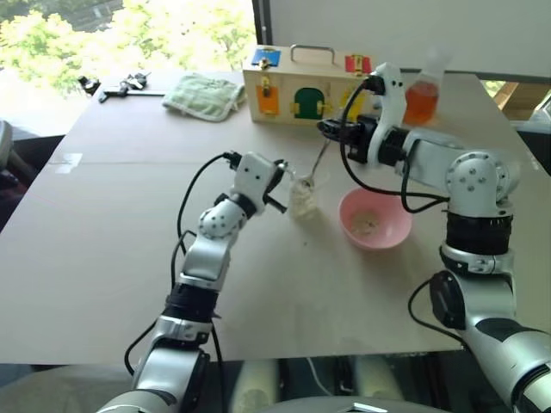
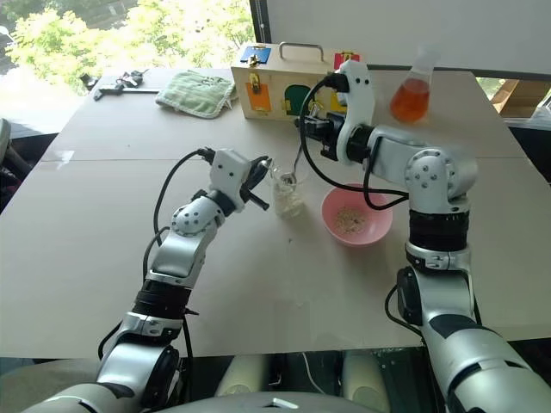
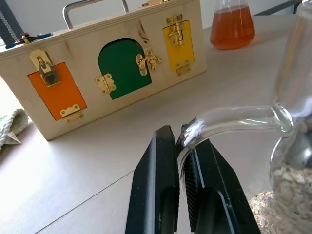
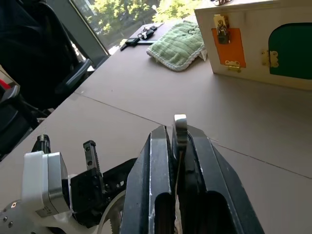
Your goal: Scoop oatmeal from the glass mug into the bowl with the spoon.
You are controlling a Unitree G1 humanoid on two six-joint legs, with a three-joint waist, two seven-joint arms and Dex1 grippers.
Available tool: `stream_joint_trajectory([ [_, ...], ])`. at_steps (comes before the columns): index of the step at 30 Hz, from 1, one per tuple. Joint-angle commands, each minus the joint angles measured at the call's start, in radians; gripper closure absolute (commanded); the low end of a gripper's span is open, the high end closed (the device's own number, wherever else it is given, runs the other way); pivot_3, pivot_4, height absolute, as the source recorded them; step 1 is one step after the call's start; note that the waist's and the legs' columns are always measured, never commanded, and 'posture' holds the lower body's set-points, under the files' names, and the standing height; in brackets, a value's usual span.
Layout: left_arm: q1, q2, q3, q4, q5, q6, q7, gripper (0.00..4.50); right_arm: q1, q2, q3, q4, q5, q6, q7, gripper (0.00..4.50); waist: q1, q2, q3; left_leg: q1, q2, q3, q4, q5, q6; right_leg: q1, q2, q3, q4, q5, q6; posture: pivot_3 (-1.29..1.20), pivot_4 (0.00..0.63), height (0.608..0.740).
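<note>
My bowl is pink, flecked inside with pale beige oatmeal; the glass mug is clear and colourless; my spoon is shiny silver; at twelve o'clock the wooden box shows orange, green and yellow doors with brass latches; the flask holds orange liquid; the cloth is pale green.
</note>
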Motion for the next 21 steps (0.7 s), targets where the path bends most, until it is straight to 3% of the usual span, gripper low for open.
stream_joint_trajectory([
  [1, 0.013, -0.003, 0.017, 0.034, 0.008, -0.023, 0.025, 4.47, -0.033, -0.014, -0.057, -0.045, 0.012, 0.001, -0.031, 4.50, 0.000, 0.000, 0.000, 0.000, 0.000, 0.000, 0.000, 0.000, 0.000, 0.000, 0.000, 0.000, 0.000, 0.000, 0.000, 0.00, 0.150, 0.740],
  [10, 0.014, -0.026, 0.045, 0.056, -0.014, -0.043, 0.058, 4.47, -0.028, 0.065, -0.226, -0.044, 0.130, 0.071, -0.191, 4.50, -0.001, 0.000, 0.000, 0.000, 0.000, 0.000, 0.000, 0.000, 0.000, 0.000, 0.000, 0.000, 0.000, 0.000, 0.000, 0.00, 0.150, 0.740],
  [21, -0.001, -0.072, 0.040, 0.133, -0.018, -0.139, 0.080, 4.47, -0.003, 0.171, -0.483, -0.022, 0.391, 0.094, -0.559, 4.50, 0.001, 0.000, 0.000, 0.000, 0.000, 0.000, 0.000, 0.000, 0.000, 0.000, 0.000, 0.000, 0.000, 0.000, 0.000, 0.00, 0.150, 0.740],
])
